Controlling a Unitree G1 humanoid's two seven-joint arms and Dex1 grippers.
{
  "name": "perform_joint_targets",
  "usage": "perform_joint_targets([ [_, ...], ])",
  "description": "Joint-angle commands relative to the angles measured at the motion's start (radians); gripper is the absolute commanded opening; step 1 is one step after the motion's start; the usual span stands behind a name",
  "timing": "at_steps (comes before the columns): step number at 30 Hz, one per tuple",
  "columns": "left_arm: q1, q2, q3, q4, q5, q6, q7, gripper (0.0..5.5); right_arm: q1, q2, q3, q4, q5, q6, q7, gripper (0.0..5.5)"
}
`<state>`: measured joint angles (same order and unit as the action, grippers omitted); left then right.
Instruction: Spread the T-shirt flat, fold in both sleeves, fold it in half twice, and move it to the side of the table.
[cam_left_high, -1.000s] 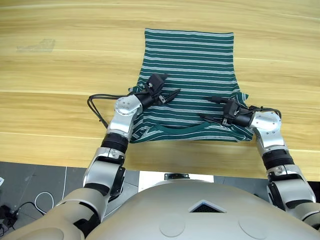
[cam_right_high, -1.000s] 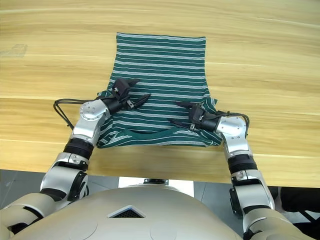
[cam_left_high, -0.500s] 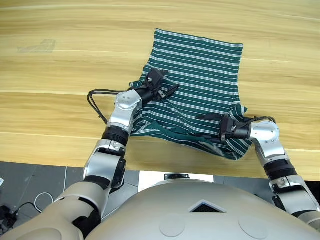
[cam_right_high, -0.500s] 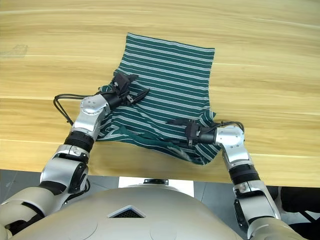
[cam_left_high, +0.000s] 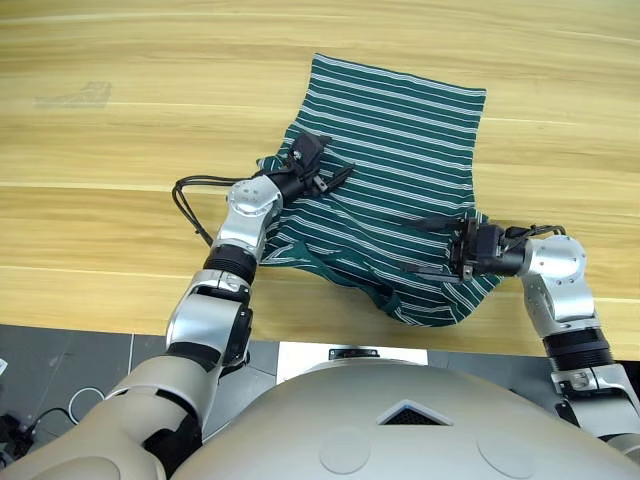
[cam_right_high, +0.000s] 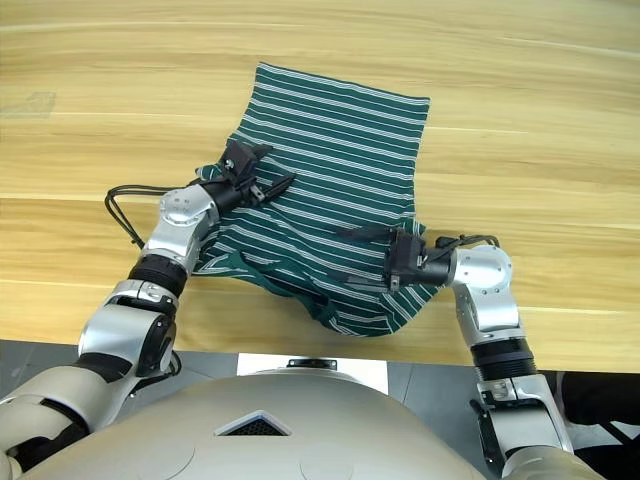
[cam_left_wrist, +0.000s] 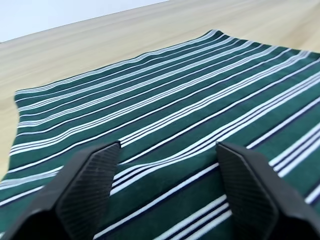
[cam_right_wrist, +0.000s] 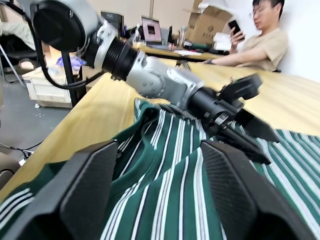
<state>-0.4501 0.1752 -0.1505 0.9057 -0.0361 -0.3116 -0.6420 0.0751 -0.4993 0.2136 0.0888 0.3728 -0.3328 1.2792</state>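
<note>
**Spreading step: shirt lies askew**

The T-shirt (cam_left_high: 400, 140) lies skewed at the tabletop's (cam_left_high: 120, 150) near edge, its collar end rumpled. The left gripper (cam_left_high: 325, 172), fingers apart, hovers over one shoulder. The right gripper (cam_left_high: 430, 245), fingers apart, is at the other. Next, probably pinch both shoulders and pull it flat.

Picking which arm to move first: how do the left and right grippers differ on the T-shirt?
The left gripper sits farther up the table, over flat fabric by the T-shirt's left edge; the right gripper is near the table's front edge, over the rumpled near end. The left gripper points away and rightward; the right gripper points toward the robot's left. Both are open.
</note>
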Motion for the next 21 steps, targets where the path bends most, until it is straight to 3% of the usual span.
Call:
perform_joint_targets([
  [1,0.008,-0.003,0.0,0.048,0.027,0.02,0.009,3.52,-0.001,0.037,0.044,0.035,-0.076,-0.037,-0.04,3.06],
  [7,-0.001,-0.013,-0.002,0.067,0.033,0.011,0.007,3.52,0.077,0.091,0.137,0.009,-0.149,-0.063,-0.099,3.06],
  [13,-0.008,-0.014,-0.002,0.076,0.037,0.009,0.004,3.52,0.145,0.07,0.194,-0.035,-0.175,-0.073,-0.111,3.06],
  [17,-0.016,-0.013,0.0,0.09,0.04,0.006,0.008,3.52,0.144,0.028,0.195,-0.034,-0.172,-0.078,-0.093,3.06],
  [21,-0.025,-0.011,0.006,0.119,0.046,-0.006,0.01,3.52,0.06,0.037,0.122,0.01,-0.103,-0.071,-0.106,3.06],
])
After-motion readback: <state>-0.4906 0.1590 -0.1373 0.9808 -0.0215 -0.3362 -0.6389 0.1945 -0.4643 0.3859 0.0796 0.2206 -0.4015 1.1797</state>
